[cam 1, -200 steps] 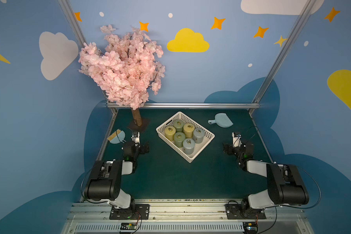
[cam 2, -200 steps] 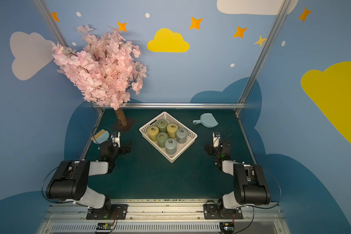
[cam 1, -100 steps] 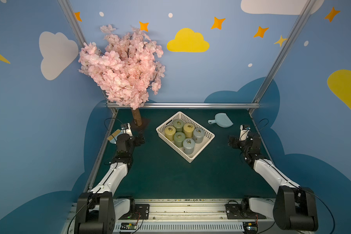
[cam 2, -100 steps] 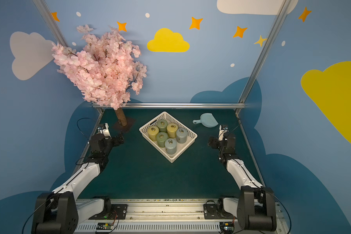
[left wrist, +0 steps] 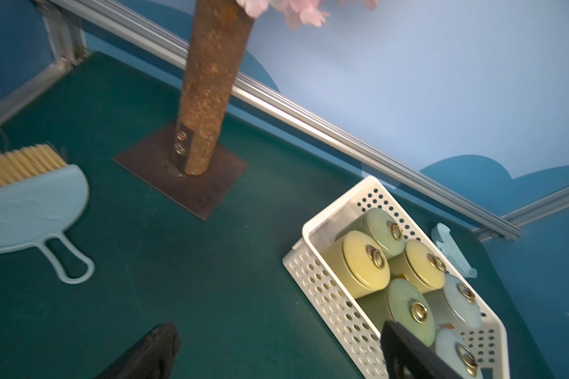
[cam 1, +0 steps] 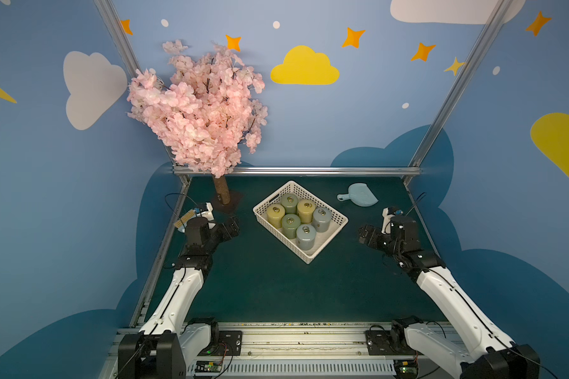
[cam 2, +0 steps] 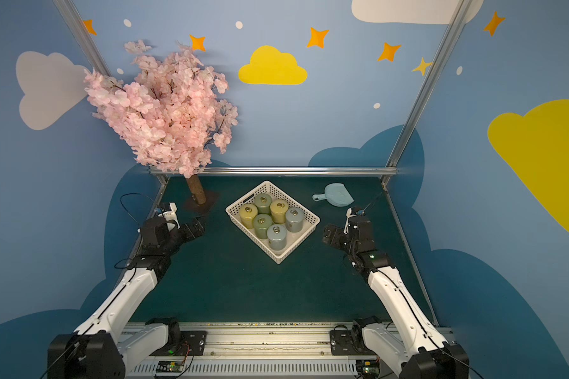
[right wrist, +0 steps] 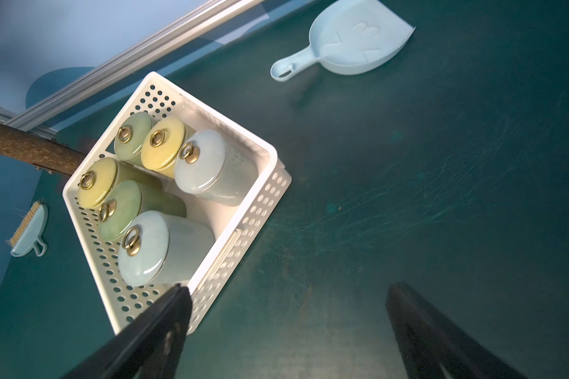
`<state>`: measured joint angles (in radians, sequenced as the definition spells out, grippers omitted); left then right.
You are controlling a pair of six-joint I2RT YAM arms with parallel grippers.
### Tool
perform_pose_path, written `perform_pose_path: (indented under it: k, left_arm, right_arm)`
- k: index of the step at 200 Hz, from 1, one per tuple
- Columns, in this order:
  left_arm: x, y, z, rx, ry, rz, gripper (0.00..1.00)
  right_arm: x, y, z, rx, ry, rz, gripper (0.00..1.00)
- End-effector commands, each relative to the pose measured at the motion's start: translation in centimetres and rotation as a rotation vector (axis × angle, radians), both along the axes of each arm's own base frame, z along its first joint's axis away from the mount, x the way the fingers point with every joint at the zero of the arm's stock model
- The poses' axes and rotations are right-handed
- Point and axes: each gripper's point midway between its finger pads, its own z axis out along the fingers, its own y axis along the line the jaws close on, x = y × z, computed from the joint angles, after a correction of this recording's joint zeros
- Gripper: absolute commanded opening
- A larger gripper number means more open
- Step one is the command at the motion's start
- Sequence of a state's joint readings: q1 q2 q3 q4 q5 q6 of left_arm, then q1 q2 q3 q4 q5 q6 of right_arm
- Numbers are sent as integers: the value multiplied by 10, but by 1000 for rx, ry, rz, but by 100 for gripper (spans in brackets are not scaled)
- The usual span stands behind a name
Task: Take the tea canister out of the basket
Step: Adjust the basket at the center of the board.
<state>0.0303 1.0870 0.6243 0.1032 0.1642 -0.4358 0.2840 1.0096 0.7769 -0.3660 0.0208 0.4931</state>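
Basket update: the white perforated plastic basket (cam 1: 309, 260) sits between our two grippers, apart from both. Six squat, glossy tea canisters (cam 1: 306, 236) stand inside, yellow, green and pale blue, each with a brass ring pull on its lid. Our left gripper (cam 1: 231, 226) and right gripper (cam 1: 364, 234) both have their jaws spread wide, holding nothing. Since a second ago, we've swung both grippers forward toward the basket, which hasn't budged. The dark green mat (right wrist: 440, 197) looks scuffed ahead of the right gripper, with a light-blue dustpan (right wrist: 358, 42) beyond. Blue walls (cam 1: 375, 115) with cloud cut-outs (cam 1: 304, 67) surround us.

Pink blossom tree (cam 1: 197, 108), blue dustpan (cam 1: 360, 196), blue brush (left wrist: 30, 203)
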Motion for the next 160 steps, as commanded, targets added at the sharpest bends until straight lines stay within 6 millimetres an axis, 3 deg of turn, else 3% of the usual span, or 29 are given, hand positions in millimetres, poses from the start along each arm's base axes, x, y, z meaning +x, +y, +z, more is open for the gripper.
perform_pose_path:
  k: [1, 36, 57, 160]
  left_arm:
    - [7, -27, 9, -96, 10, -129, 100]
    - [25, -40, 6, -167, 41, -187, 100]
    - [38, -46, 3, -190, 55, -212, 100]
    - [106, -63, -40, -253, 136, -272, 100]
  right_arm:
    - [-4, 13, 1, 10, 71, -4, 97]
    - [3, 45, -13, 2, 127, 44, 96]
    - [6, 58, -25, 4, 183, 40, 89]
    - [19, 98, -59, -33, 271, 58, 85]
